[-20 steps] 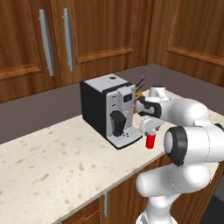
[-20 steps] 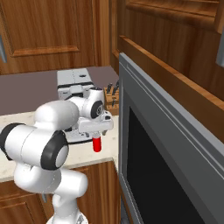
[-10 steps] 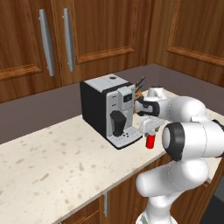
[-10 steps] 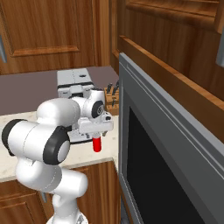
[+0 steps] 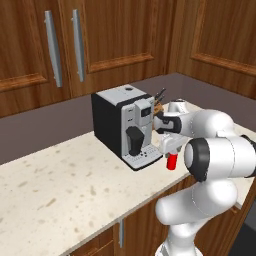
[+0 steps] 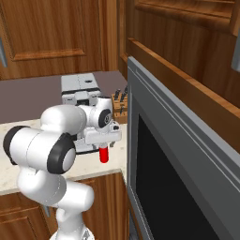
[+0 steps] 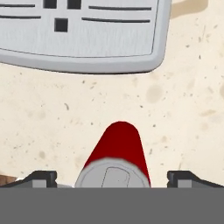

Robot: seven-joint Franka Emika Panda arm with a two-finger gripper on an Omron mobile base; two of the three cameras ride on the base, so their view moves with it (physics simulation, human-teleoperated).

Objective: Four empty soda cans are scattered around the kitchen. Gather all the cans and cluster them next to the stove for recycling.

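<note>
On the speckled counter (image 5: 60, 190) the coffee machine (image 5: 125, 127) stands left, and just right of its drip tray an upright soda can (image 5: 171, 161) sits between the spread fingers of the gripper (image 7: 113, 178), with the knife block (image 6: 120, 105) farther back.

speckled beige counter (image 5: 65, 185) bears coffee machine (image 5: 125, 126), soda can (image 5: 171, 161) and knife block (image 6: 120, 108).

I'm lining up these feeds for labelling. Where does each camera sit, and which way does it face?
Left base view: behind-left, facing the black-and-silver coffee machine; arm at lower right.
Right base view: behind-right, facing the same machine; arm at lower left.
Hand view: looks down between open gripper onto the small red soda can.
All three share the can.
</note>
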